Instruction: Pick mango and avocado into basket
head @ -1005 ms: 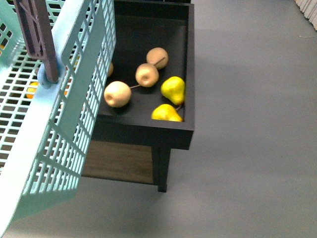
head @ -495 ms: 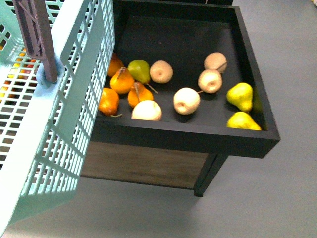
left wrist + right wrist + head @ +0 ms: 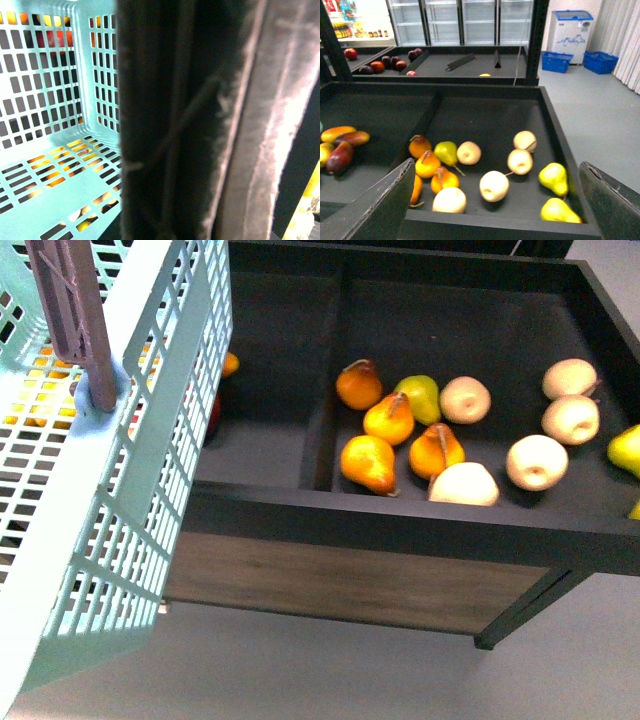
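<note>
The light teal basket [image 3: 150, 490] hangs tilted at the left of the front view, and its brown ribbed handle [image 3: 75, 310] runs up out of frame. That handle [image 3: 200, 125] fills the left wrist view, with my left gripper shut on it; the slotted basket floor [image 3: 50, 200] looks empty. My right gripper [image 3: 497, 167] is open above the bin's front wall, its dark fingers [image 3: 375, 210] spread wide. A yellow-orange mango [image 3: 336, 133] lies at the far left of the neighbouring compartment. The avocado does not show.
A black display bin [image 3: 400, 525] holds orange pears [image 3: 368, 462], a green pear [image 3: 422, 395], pale apples [image 3: 535, 460] and yellow pears [image 3: 552, 178]. A divider [image 3: 322, 420] splits off the left compartment. Reddish and dark fruits [image 3: 340, 156] lie by the mango. Another fruit stand and fridges are behind.
The front view has swung left along the bin: the fruits slid right in view, and the divider and left compartment came into sight. The basket keeps its place in the view.
</note>
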Action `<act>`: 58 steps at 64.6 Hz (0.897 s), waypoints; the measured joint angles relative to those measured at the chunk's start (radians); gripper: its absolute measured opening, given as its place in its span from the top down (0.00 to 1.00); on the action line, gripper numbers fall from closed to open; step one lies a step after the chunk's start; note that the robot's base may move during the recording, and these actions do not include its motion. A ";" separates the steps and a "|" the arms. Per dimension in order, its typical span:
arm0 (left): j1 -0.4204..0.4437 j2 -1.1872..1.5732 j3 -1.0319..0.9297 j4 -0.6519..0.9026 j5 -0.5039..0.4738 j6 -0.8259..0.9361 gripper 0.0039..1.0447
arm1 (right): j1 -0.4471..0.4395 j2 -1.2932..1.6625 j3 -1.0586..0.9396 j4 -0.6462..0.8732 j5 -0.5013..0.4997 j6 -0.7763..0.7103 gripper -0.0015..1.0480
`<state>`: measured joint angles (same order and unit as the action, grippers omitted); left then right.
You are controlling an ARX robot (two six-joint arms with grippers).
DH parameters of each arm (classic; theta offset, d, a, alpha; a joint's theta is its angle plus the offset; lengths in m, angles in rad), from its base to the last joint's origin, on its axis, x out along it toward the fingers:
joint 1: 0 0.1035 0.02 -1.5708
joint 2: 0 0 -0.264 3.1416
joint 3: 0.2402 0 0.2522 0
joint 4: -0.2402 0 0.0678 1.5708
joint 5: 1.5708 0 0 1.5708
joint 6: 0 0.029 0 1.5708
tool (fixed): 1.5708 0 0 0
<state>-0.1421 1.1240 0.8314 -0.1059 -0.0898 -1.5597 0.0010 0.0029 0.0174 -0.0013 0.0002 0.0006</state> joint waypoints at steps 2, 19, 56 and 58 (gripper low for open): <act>0.000 0.000 0.000 0.000 0.000 0.000 0.86 | 0.000 -0.001 0.000 0.000 0.000 0.000 0.08; 0.000 0.000 0.000 0.000 0.000 0.000 0.86 | 0.000 0.002 0.000 -0.001 -0.002 0.000 0.08; 0.000 0.000 0.000 0.000 0.001 0.000 0.86 | 0.000 0.000 0.000 0.000 0.003 0.000 0.08; 0.000 0.000 0.000 0.000 0.002 0.000 0.86 | 0.000 0.000 0.000 0.000 0.000 0.000 0.08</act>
<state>-0.1417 1.1240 0.8314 -0.1059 -0.0875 -1.5593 0.0006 0.0029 0.0174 -0.0017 -0.0002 0.0006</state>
